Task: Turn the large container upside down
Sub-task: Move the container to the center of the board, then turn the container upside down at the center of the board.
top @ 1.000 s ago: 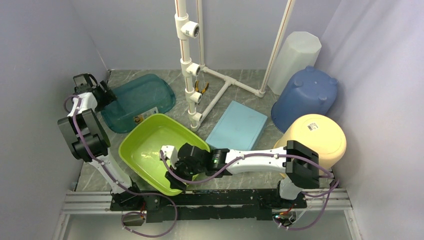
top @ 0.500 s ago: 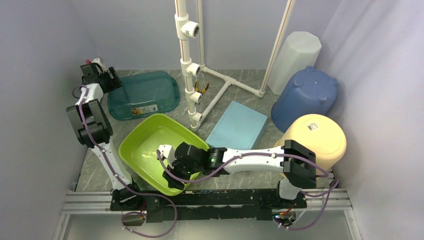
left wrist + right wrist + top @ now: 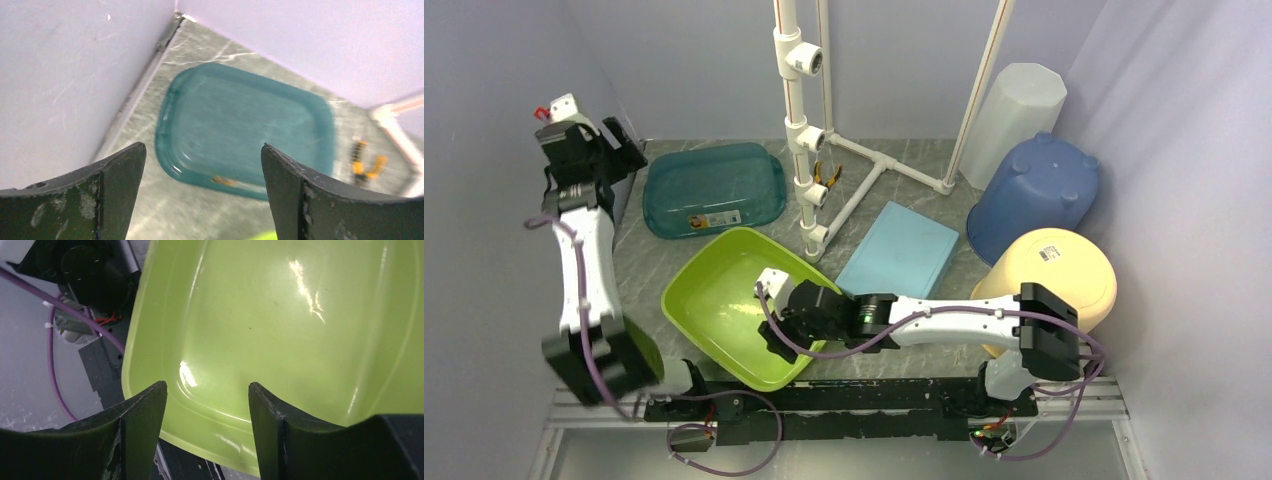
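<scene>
From above, my left tool [image 3: 619,148] hangs wide open and empty, the teal container [image 3: 714,188] flat on the tabletop [image 3: 639,280] just to its right, apparently base up, long axis running rightward from the tool. My left wrist shows it below, ahead between my spread fingers [image 3: 120,165]. My right wrist shows my right tool [image 3: 207,387] open, empty, above the mouth-up green container's [image 3: 280,330] near rim.

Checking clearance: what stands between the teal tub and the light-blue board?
The white pipe stand, with pliers by it. The top view shows this.
</scene>
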You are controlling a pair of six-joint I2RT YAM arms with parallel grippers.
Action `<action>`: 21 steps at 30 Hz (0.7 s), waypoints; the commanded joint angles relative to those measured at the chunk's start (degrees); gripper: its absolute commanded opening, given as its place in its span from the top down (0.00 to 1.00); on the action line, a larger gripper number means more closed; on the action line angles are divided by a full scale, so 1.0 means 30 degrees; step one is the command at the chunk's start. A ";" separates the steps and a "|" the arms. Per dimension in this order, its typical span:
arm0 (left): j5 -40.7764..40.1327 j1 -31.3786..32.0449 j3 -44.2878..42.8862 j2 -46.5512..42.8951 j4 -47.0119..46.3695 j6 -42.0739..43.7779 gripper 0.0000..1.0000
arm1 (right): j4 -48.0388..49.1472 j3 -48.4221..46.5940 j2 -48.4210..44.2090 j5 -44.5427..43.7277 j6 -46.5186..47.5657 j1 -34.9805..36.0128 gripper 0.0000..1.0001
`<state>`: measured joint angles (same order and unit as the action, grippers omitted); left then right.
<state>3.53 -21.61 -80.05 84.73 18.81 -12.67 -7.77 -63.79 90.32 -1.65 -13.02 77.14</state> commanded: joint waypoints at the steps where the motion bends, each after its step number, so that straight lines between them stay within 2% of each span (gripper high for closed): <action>1: 0.2936 0.0024 0.2459 -0.4938 0.7033 -0.3413 0.14 | 0.1632 0.0787 -0.1830 -0.1913 -0.1091 -0.0182 0.36; 4: 0.6261 0.0024 0.6295 -0.8278 0.8056 -0.6444 0.16 | 0.2116 0.1313 -0.2494 -0.2121 -0.1597 -0.0224 0.35; 7: 0.7213 0.0085 0.8273 -1.1265 0.9921 -0.8483 0.11 | 0.2325 0.1692 -0.2872 -0.1860 -0.1881 -0.0255 0.35; 12: 0.4770 0.0082 0.8244 -1.4523 1.4533 -1.0390 0.13 | 0.2122 0.2051 -0.3301 -0.2115 -0.2315 -0.0253 0.35; 13: 0.4097 0.0083 0.8005 -1.4827 1.5308 -1.0594 0.08 | 0.2099 0.2119 -0.3389 -0.2288 -0.2360 -0.0230 0.35; 15: 0.2835 0.0081 0.7808 -1.5191 1.6682 -1.1160 0.06 | 0.2151 0.2223 -0.3565 -0.2597 -0.2301 -0.0246 0.35; 21: 0.2542 0.0075 0.8261 -1.5284 1.8401 -1.1261 0.06 | 0.2055 0.1921 -0.3597 -0.3463 -0.1909 -0.0228 0.34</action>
<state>13.56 -21.32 -55.09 37.98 68.01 -44.14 -3.95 -57.12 81.62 -8.99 -19.00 76.44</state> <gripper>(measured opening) 0.941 0.656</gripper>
